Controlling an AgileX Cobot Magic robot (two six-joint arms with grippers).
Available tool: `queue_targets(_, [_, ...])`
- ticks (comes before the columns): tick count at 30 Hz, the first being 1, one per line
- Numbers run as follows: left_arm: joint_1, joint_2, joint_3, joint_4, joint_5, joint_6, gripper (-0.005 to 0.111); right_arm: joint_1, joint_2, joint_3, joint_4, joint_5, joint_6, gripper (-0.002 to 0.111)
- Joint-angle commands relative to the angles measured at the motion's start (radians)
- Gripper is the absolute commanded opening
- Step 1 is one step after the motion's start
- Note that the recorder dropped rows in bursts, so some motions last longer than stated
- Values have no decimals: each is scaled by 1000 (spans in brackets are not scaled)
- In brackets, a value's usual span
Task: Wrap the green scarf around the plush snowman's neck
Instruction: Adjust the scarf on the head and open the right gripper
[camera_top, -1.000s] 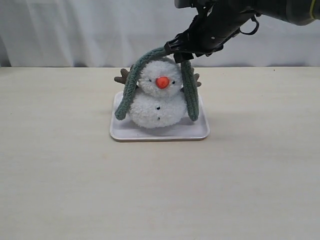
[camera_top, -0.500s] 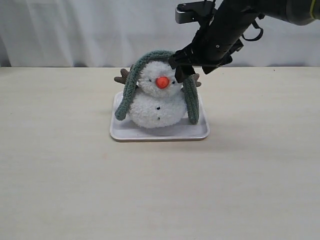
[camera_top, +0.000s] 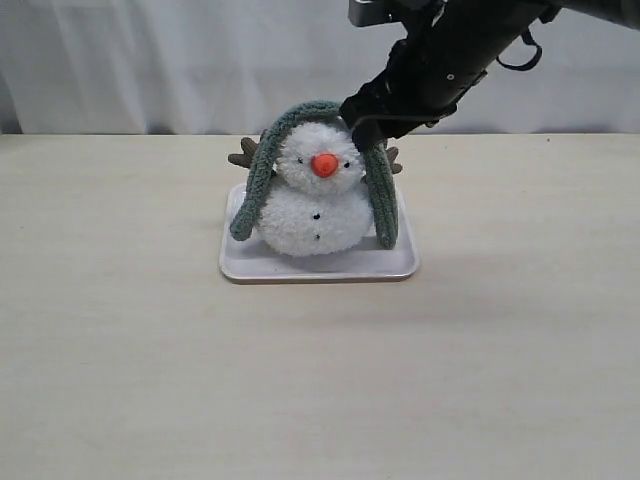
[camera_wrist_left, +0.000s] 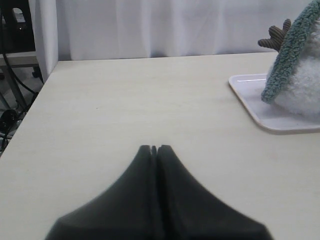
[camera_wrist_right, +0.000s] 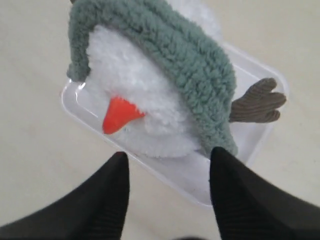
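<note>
- Scarf: soft, limp, fuzzy, likely light. It lies draped over the snowman's head, one end hanging down each side, not yet at the neck.
- Best hold, by judgement: pinch a hanging end across its width.
- Snowman sits on a tray; light plush, may tip.
- Right gripper: fingers apart, empty, close by the snowman's head.
- Left gripper: fingers pressed together, empty, well apart from the snowman.
- Count: one scarf, one snowman, one tray, two grippers.

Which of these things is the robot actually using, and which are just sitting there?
In the job: green scarf, draped over the head; plush snowman; right gripper, open beside it.
Just there: white tray under the snowman; table; curtain; left gripper, shut and away.
</note>
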Motion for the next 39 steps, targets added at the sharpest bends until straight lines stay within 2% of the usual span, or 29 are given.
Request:
queue_targets(1, [-2, -2, 2, 1, -13, -4, 0, -2, -86, 140, 67, -203, -93, 29])
queue_targets(3, [-2, -2, 2, 1, -13, -4, 0, -2, -114, 225, 177, -289, -275, 18])
queue_targets(5, [-2, -2, 2, 1, -13, -4, 0, -2, -113, 249, 199, -331, -302, 13])
queue_targets(10, [-2, -2, 2, 1, -13, -4, 0, -2, -74, 226, 199, -374, -218, 12])
queue_targets(16, [-2, -2, 2, 1, -15, -4, 0, -2, -29, 85, 154, -302, -203, 12])
queue_targets(18, [-2, -2, 2, 1, -15, -4, 0, -2, 6, 23, 95, -212, -219, 17])
queue_targets(20, [-2, -2, 2, 1, -15, -4, 0, -2, 46, -33, 81, -164, -210, 29])
queue_targets(23, [-2, -2, 2, 1, -15, -4, 0, -2, 89, -77, 81, -145, -210, 34])
queue_targets(27, [-2, -2, 2, 1, -15, -4, 0, -2, 146, -132, 29, -238, -192, 29])
queue_targets(33, [-2, -2, 2, 1, -15, -4, 0, -2, 179, -138, 31, -361, -194, 5])
queue_targets(39, [-2, -2, 2, 1, -15, -4, 0, -2, 235, -141, 31, -434, -183, 4])
